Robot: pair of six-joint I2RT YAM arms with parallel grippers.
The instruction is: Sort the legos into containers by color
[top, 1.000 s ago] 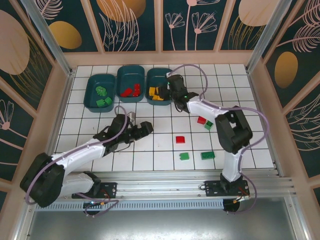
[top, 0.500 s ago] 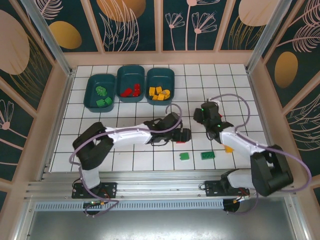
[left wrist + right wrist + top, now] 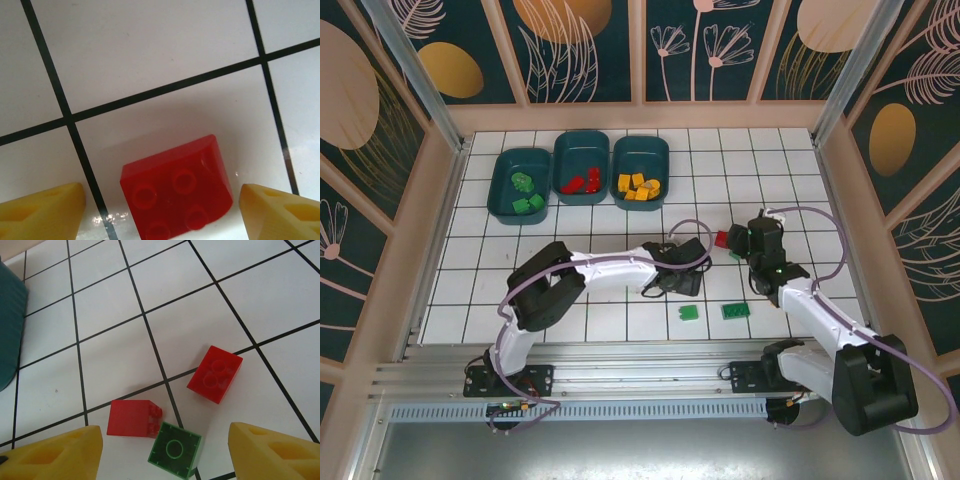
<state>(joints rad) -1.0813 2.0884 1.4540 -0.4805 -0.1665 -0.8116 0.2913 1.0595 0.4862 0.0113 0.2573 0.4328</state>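
Tabletop (image 3: 800, 170) of white tiles. Three dark teal shallow plastic bins (image 3: 578, 150) sit in a row at eleven o'clock, each holding bricks (image 3: 638, 186) of one colour. The left arm (image 3: 610, 265) reaches to the centre, its yellow jaws apart either side of a small glossy red plastic brick (image 3: 177, 192), not touching it. The right arm (image 3: 815, 305) hovers toward three o'clock, jaws apart above two red bricks (image 3: 215, 374) and one green brick (image 3: 175, 447). Two more green bricks (image 3: 735, 311) lie at five o'clock.
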